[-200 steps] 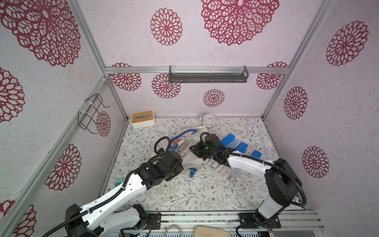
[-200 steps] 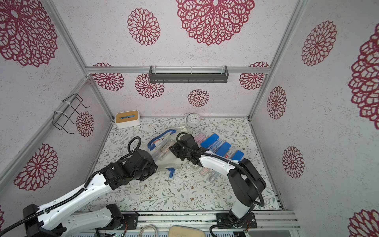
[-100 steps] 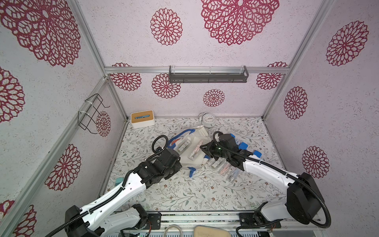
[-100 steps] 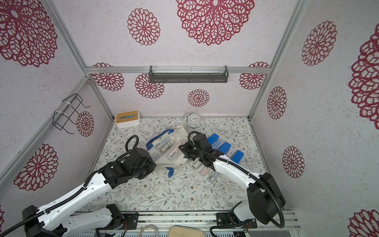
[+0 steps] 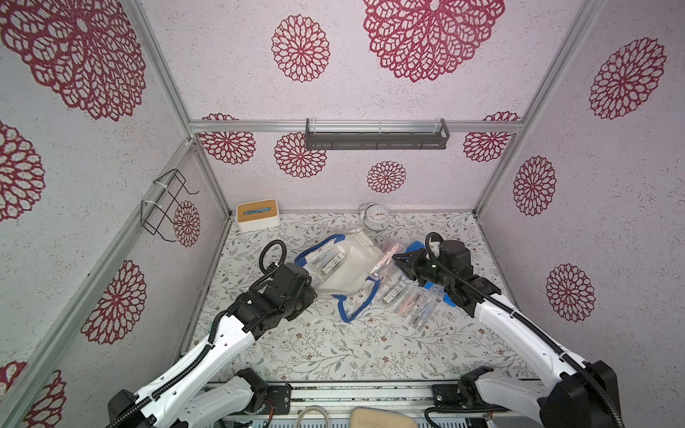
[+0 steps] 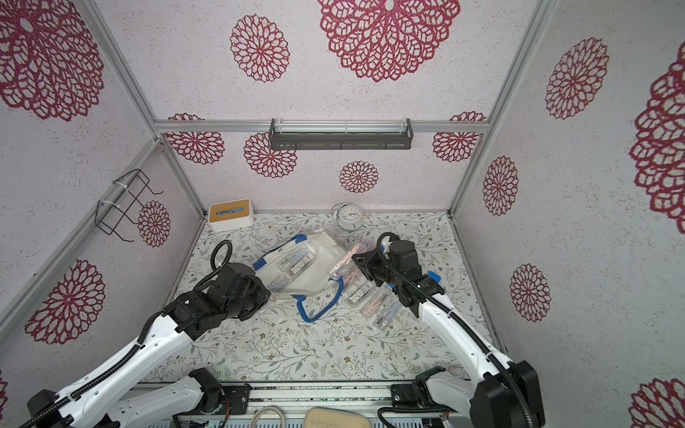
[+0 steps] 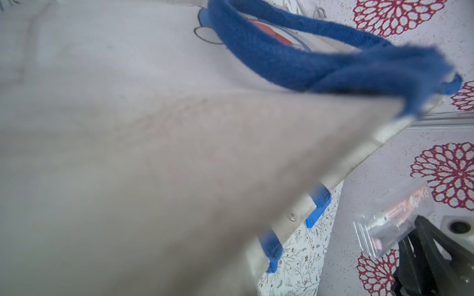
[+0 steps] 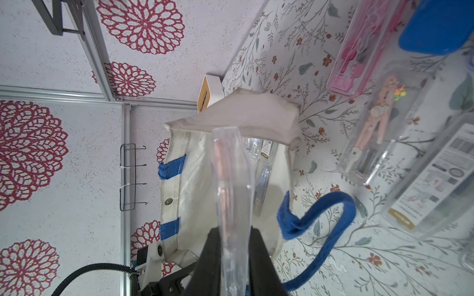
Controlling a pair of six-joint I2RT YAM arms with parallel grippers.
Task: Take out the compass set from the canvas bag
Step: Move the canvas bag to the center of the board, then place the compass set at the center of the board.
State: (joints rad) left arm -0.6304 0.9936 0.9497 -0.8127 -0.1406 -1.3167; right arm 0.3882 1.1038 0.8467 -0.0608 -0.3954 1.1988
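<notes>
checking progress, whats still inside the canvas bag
At least two clear cases lie in the open mouth of the bag. Cloth hides the rest of the inside, so more may be there. The case in the right gripper is outside the bag.

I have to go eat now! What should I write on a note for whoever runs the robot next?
Left gripper: shut on the canvas bag, at its edge.
Right gripper: shut on a clear compass case, lifted just outside the bag's mouth.
Done: that case is out; other cases lie on the table by the right arm.
To do: set the held case down with them; more cases show inside the bag.
</notes>
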